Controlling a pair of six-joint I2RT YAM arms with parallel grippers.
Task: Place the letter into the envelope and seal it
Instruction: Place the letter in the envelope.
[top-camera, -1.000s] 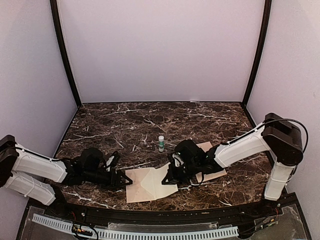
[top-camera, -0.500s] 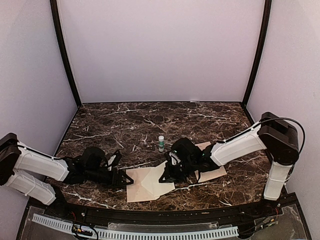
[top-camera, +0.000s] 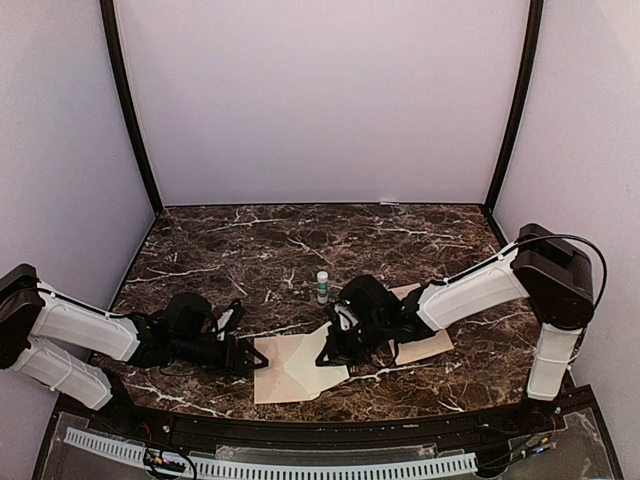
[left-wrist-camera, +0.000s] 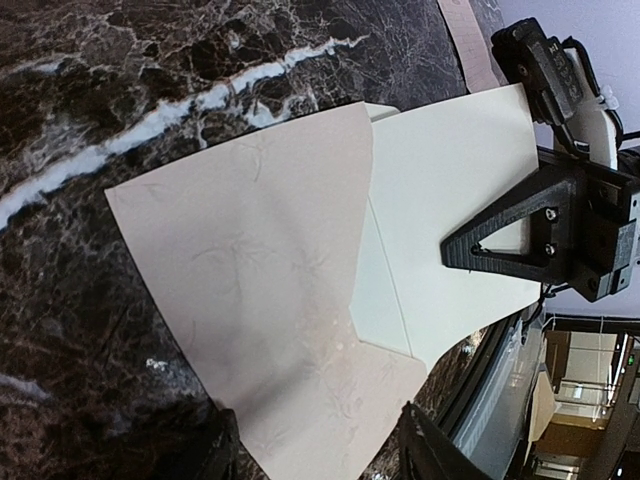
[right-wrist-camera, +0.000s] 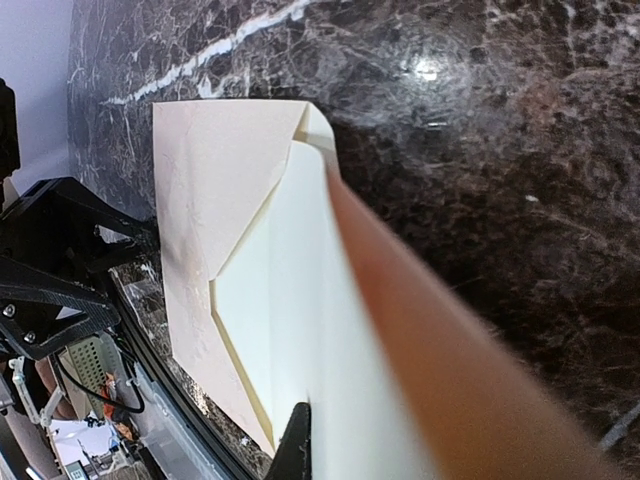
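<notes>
At 6 o'clock on the tabletop: envelope (top-camera: 285, 370), a gripper at either side

Fibrous, matt beige body with a shallow V-shaped mouth. Spreading from that mouth toward 3 o'clock, a smoother, paler cream panel (left-wrist-camera: 450, 200) – apparently the letter, not certain. Clamped on that panel's far edge: right gripper (top-camera: 335, 348), fingers pressed together. At the 9 o'clock edge: left gripper (top-camera: 250, 360), fingers apart, a paper corner between them; cannot tell whether touching. At 4 o'clock, partly under the right forearm and apart from the envelope body: thin, flat tan paper item. Glossy dark-brown marble-pattern table (top-camera: 250, 250) with white veining; plain lilac-grey walls (top-camera: 320, 100); two black corner posts (top-camera: 130, 110). Count – two arms, three paper items, one small upright white cylinder (top-camera: 322, 288) at 12 o'clock of the envelope.
</notes>
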